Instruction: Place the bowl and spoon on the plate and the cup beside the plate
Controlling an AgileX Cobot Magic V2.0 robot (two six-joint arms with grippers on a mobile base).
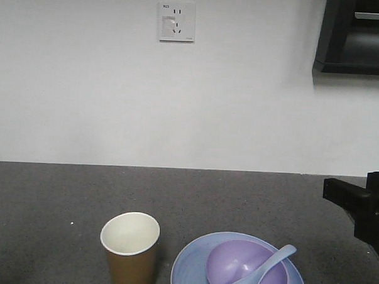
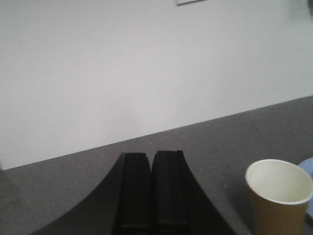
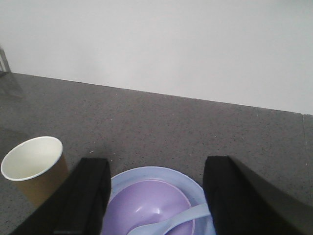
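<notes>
Your right gripper [image 3: 155, 196] stands spread wide, its two dark fingers [image 3: 88, 196] framing the plate from above with nothing between them. Ahead of that gap and lower down sits the lavender bowl [image 3: 146, 205], resting inside the light blue plate [image 3: 161, 175]. The pale blue-grey spoon [image 3: 168, 220] lies in the bowl, scoop down in the hollow and handle leaning up over the bowl's rim on the side away from the cup. From the front view you see the same stack: bowl [image 1: 247, 265] centred on the plate [image 1: 187, 264], spoon [image 1: 259, 274] angled across it, handle tip pointing up and away from the cup.

Your left gripper [image 2: 151, 188] has its fingers pressed together, no gap showing between the two black pads, and it holds nothing. It points over the dark speckled countertop [image 2: 220, 142] toward the white wall [image 2: 146, 73].

The brown paper cup [image 1: 129, 249] stands upright on the countertop just beside the plate, on the plate's left in the front view, apart from its rim. Its cream inside looks empty. On the wall above the cup you have a white power socket [image 1: 176, 21].
</notes>
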